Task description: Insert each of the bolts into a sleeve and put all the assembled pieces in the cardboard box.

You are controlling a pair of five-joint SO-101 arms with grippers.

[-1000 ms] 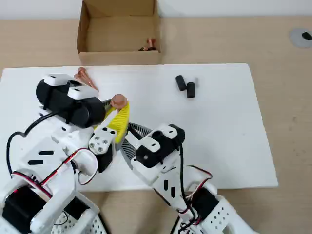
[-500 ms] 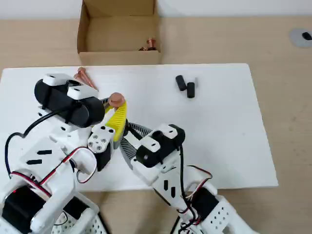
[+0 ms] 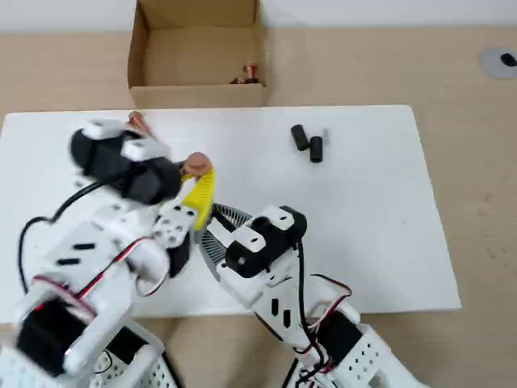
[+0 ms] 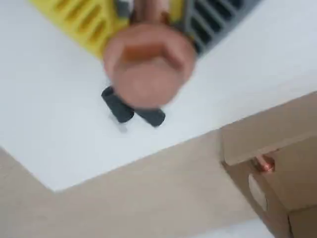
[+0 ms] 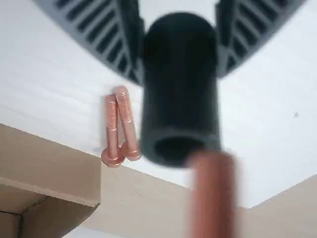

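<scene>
Now | left pincer [image 4: 151, 9] grips bolt [image 4: 148, 64] | right pincer [image 5: 179, 25] grips sleeve [image 5: 179, 94] | bolt tip just beside sleeve mouth

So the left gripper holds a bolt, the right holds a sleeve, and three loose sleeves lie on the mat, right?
No, two loose sleeves lie on the mat, not three; the high view shows it. The left gripper does hold a bolt and the right gripper a sleeve.
</scene>
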